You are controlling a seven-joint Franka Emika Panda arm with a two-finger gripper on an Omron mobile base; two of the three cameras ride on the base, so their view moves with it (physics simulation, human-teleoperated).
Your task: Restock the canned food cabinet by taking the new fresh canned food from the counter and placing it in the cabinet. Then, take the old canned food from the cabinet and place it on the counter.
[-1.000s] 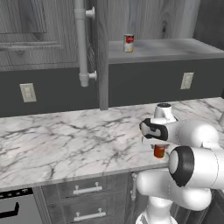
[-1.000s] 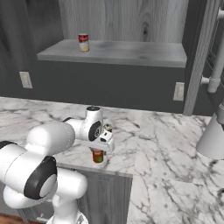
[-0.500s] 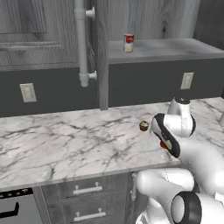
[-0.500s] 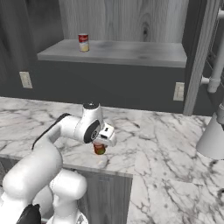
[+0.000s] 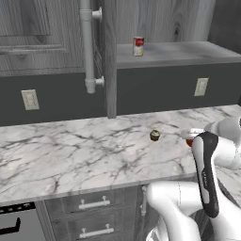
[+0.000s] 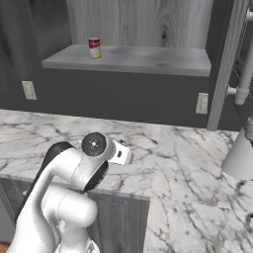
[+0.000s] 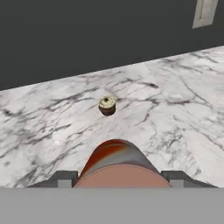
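There were two cans. One orange-red can (image 7: 114, 164) sat tight between the two fingers (image 7: 63, 178) of the gripper (image 7: 117, 178), held up above the white marble counter (image 5: 70, 150). One red-and-white can (image 5: 138, 46) stood on the shelf of the grey cabinet (image 5: 183, 51). One small brown-yellow lump (image 5: 155, 135) lay on the counter, near the gripper. Two wall plates (image 5: 30, 99) were on the dark wall.

2 cans (1 orange-red can (image 7: 114, 164), 1 red-and-white can (image 5: 138, 46)), 1 brown-yellow lump (image 5: 155, 135), 2 wall outlets (image 5: 30, 100).
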